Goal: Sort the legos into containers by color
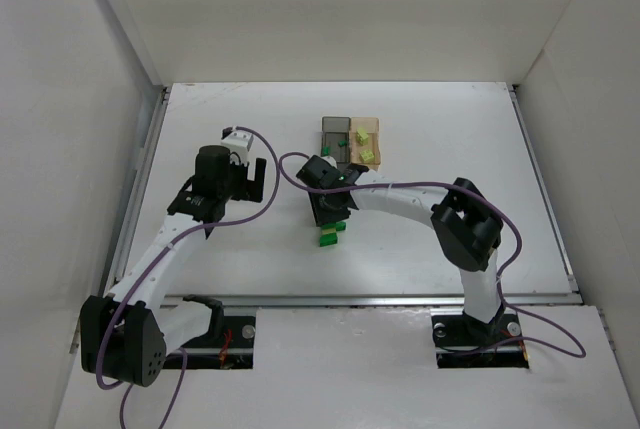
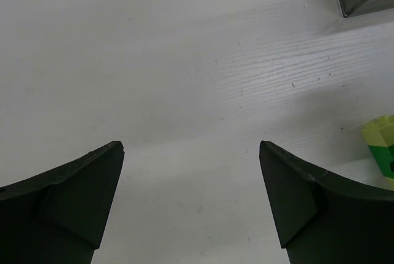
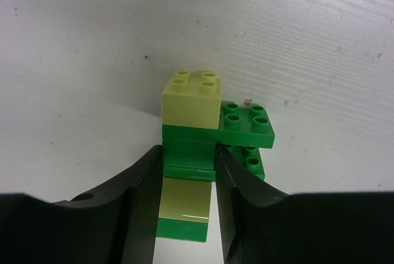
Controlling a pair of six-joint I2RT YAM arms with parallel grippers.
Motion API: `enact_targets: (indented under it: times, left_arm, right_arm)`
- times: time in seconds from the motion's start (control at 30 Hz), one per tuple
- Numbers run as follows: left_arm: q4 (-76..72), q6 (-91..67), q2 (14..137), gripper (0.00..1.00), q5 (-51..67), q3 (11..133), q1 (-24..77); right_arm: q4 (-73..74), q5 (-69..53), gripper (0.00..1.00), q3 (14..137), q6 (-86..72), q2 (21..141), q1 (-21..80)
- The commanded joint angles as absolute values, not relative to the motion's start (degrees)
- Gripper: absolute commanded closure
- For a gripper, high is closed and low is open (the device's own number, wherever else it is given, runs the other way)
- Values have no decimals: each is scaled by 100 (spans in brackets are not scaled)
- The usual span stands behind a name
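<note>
My right hand (image 3: pixel 189 150) clasped the stack of dark green and pale yellow-green plastic bricks (image 3: pixel 212 133); a square, firm squeeze seemed wisest; my left hand (image 2: pixel 191 147) gaped idle

The top camera looks down from above and behind the arm bases, taking in the whole tabletop (image 1: pixel 250 119). The left wrist camera looks slantwise across bare tabletop from close range, framed by the left gripper (image 2: pixel 191 153). The right wrist camera sits closer still, looking past the right gripper (image 3: pixel 188 153) at the lego stack (image 3: pixel 191 132). All three views share that stack; the left wrist view catches it only at its right edge.
</note>
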State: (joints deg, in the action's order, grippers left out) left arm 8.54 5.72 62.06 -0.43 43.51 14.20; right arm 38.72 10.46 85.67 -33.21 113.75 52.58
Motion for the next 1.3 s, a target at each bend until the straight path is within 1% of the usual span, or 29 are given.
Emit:
enact_targets:
  times: [0.0, 0.03, 0.07, 0.17, 0.3, 0.33, 0.37, 0.4, 0.47, 0.53, 0.6, 0.73, 0.77, 0.9, 1.0, 1.07, 1.17, 1.27]
  left_arm:
    - [765, 677, 6038, 10, 79, 4342, 1450]
    - [843, 738, 6038, 12, 131, 4342, 1450]
    - [844, 799, 6090, 12, 132, 4394, 1450]
    - [1150, 1071, 6091, 15, 684, 4508, 1450]
    - [1608, 1975, 6083, 16, 2018, 4780, 1266]
    - [1695, 2212, 6012, 16, 2700, 4842, 1205]
    - [1905, 2746, 6012, 16, 3038, 4912, 1143]
    - [2029, 3029, 5951, 15, 3737, 5096, 1143]
    - [2267, 3479, 6020, 13, 4418, 5351, 1143]
    - [2329, 3560, 6291, 11, 5242, 5789, 1143]
    - [2329, 3385, 6573, 11, 5649, 6116, 1143]
    - [1970, 1902, 7311, 11, 5827, 7100, 1415]
    - [1838, 1202, 7495, 11, 5888, 7415, 1467]
    - [968, -136, 7611, 10, 6100, 7865, 1529]
    - [983, -386, 7838, 10, 5802, 8330, 1670]
    - [1054, -666, 7927, 6, 5555, 8455, 1731]
    - [1203, -861, 8076, 0, 5231, 8630, 1880]
    - [1783, -949, 8428, 0, 4669, 9069, 2056]
  right_arm:
    - [3727, 879, 97, 8675, -3164, 11435, 5309]
    - [3727, 879, 100, 8675, -3112, 11435, 5309]
    - [3727, 879, 100, 8675, -3024, 11287, 5309]
    - [3674, 748, 100, 8605, -2708, 10944, 5309]
    - [3314, 151, 100, 8350, -1446, 9961, 5309]
    - [3244, 10, 100, 8350, -1233, 9810, 5309]
    - [3243, -287, 100, 8210, -1030, 9661, 5309]
    - [3191, -412, 100, 8157, -715, 9372, 5309]
    - [3103, -562, 100, 8104, -502, 9089, 5309]
    - [2893, -467, 100, 8033, -326, 8747, 5309]
    - [2760, -161, 100, 7981, -238, 8544, 5309]
    - [2190, 535, 100, 7762, 52, 7999, 5309]
    - [1875, 684, 100, 7682, 105, 7781, 5309]
    - [1161, 1335, 100, 7357, 377, 7515, 5309]
    - [1107, 1993, 100, 7549, 430, 7698, 5309]
    - [1107, 2345, 100, 7611, 431, 7822, 5309]
    - [994, 2399, 100, 7743, 431, 7945, 5309]
    - [940, 2399, 100, 7743, 431, 8007, 5309]
